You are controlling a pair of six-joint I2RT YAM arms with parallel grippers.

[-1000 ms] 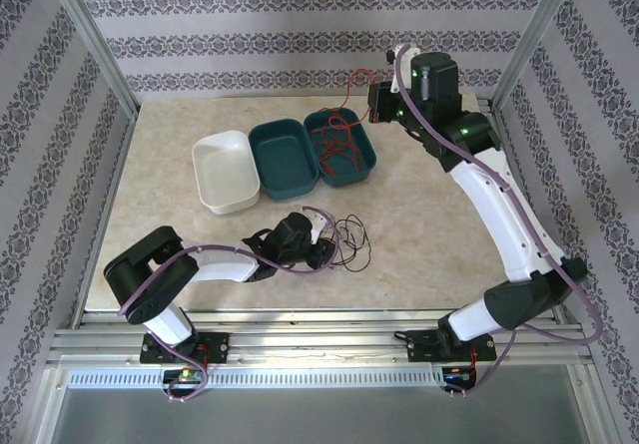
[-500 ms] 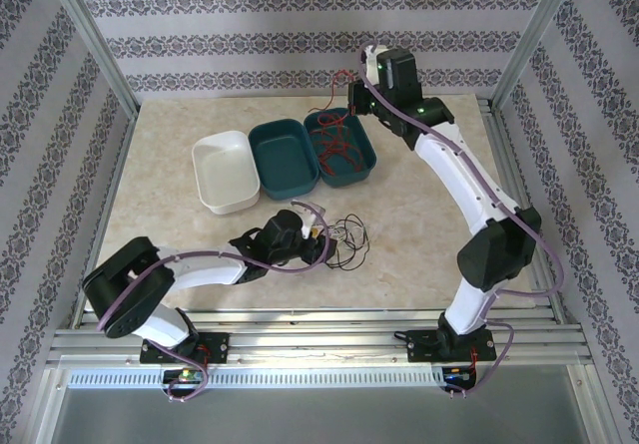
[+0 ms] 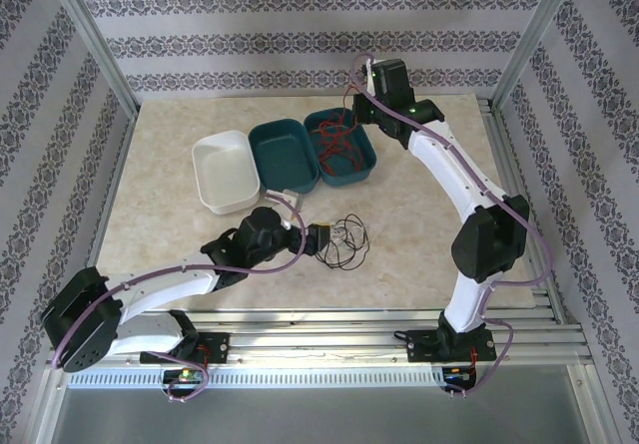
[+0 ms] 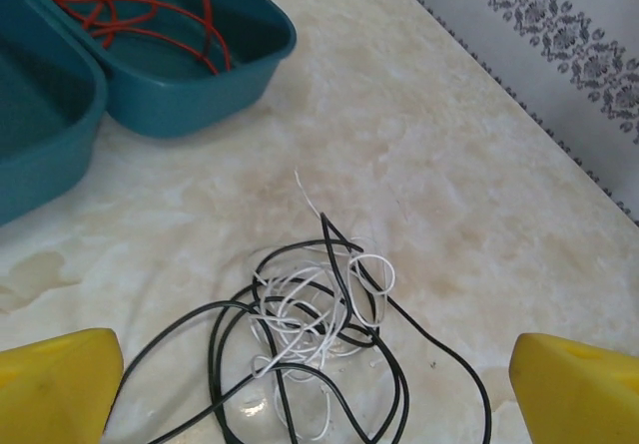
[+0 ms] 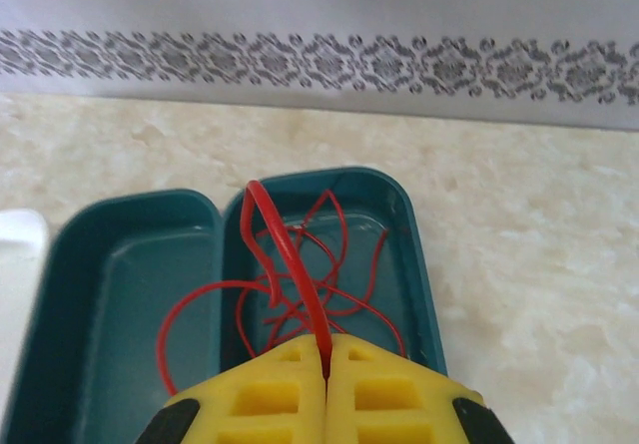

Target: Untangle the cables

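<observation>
Left wrist view: left gripper [image 4: 318,404] low over the table [image 4: 479,165], yellow fingers [image 4: 55,384] spread wide at either side of a loose tangle of black and white cables [image 4: 319,329], gripping nothing. Tangle flat on the marble-pattern top: thin black loops outermost, finer white loops knotted in the middle, one white end pointing away. Bare tabletop right of the tangle as far as the table's right edge; more bare top to the left. Beyond, side by side in a row: white tray [image 3: 225,175], middle teal tray [image 3: 285,160], second teal tray [image 3: 367,163]. Red cables [image 5: 300,284] coiled loosely in the last. Right gripper [image 5: 326,356] above that tray, fingers pressed together on one red strand arching upward. Patterned wall [image 5: 319,55] close behind.
</observation>
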